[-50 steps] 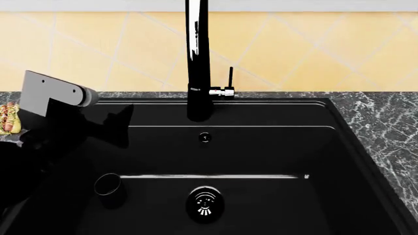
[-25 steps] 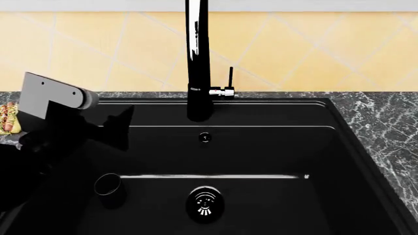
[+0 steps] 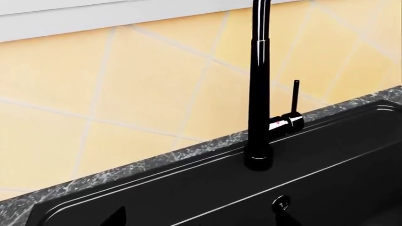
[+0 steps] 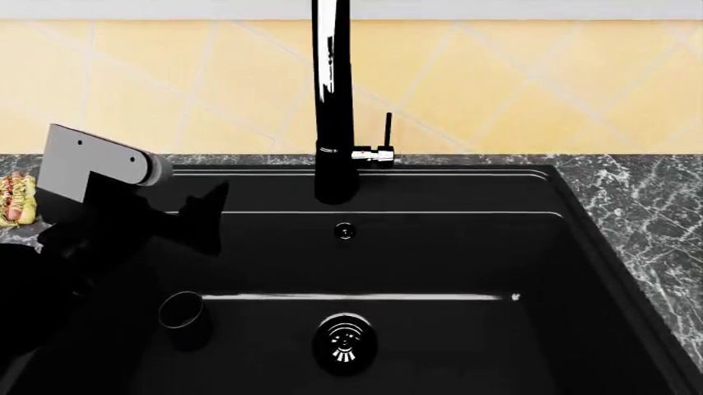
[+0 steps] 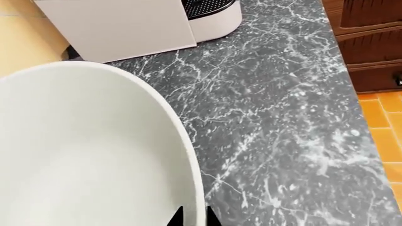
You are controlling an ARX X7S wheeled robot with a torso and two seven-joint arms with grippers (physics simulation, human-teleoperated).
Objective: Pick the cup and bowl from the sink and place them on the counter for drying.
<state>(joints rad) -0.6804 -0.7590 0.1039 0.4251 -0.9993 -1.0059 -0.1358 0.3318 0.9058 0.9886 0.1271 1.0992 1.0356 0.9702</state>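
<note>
Down on the matte black rectangular sink floor, near-left, stands the small glossy black cup; the left end effector hovers above it, spread. Over the veined dark marble table, the right end effector pinches the large white bowl's rim.

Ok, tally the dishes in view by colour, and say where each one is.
Black: 1, the cup, standing in the sink near the left gripper.
White: 1, the bowl, over the counter, its rim between the right gripper tips.
Total: 2 dishes.
</note>
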